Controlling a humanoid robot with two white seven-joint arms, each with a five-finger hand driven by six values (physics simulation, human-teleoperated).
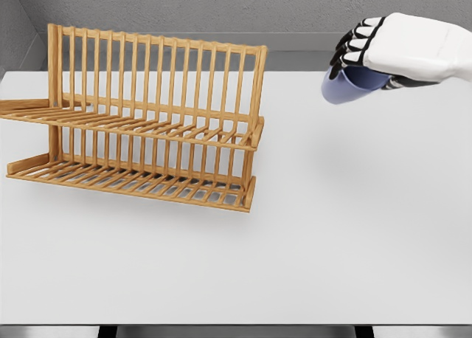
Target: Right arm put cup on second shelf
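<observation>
A pale blue cup (346, 85) hangs in the air at the upper right, tilted on its side, with my right hand (369, 54) shut on it from above. The white hand's dark fingers (352, 44) curl over the cup's rim. The cup is well above the white table (332, 227) and to the right of the wooden dish rack (147, 124). That rack has two slatted shelves: an upper one (140, 124) and a lower one (140, 179). Both shelves hold nothing. A clear gap separates the cup from the rack's right end post (257, 94).
The rack stands on the left half of the table, its left end running out of the picture. A grey wall (221, 6) rises behind the table's far edge. The table's front edge (236, 325) lies near the bottom.
</observation>
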